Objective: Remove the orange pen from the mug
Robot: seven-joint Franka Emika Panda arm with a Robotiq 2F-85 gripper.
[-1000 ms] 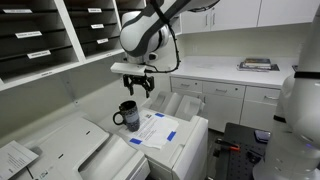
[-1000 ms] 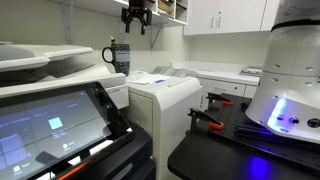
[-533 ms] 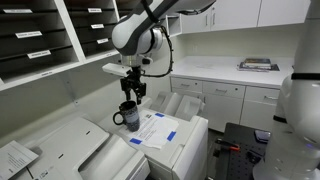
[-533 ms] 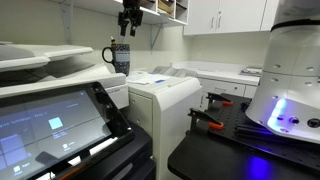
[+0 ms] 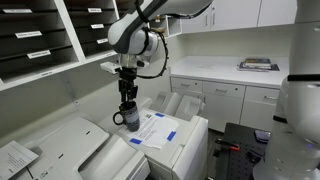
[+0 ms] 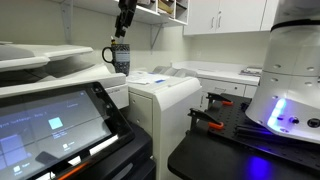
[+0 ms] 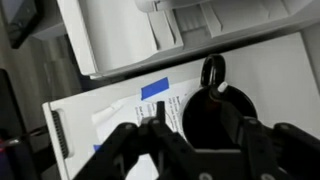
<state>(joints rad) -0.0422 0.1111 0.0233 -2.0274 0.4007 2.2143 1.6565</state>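
The dark glossy mug [image 5: 128,117] stands on top of a white machine next to a sheet of paper; it also shows in an exterior view [image 6: 119,57]. In the wrist view I look down into the mug [image 7: 200,105], its loop handle at the far side. The pen's pale end [image 7: 220,87] pokes up near the handle side of the rim; its orange shaft is not clear. My gripper [image 5: 126,97] hangs straight above the mug, open, and also shows in an exterior view [image 6: 124,22]. In the wrist view the gripper [image 7: 202,128] has one finger over the opening and the other outside the rim, over the paper.
White paper with blue tape [image 5: 155,128] lies beside the mug. A copier [image 5: 80,150] stands in front of it. Wall shelves with paper trays [image 5: 40,40] rise behind. A counter with cabinets [image 5: 230,80] runs to the side, and a white robot base [image 6: 290,80] stands nearby.
The gripper has swung from beside the mug to directly over it, turned about its axis, and come down closer to the rim. The mug has not moved.
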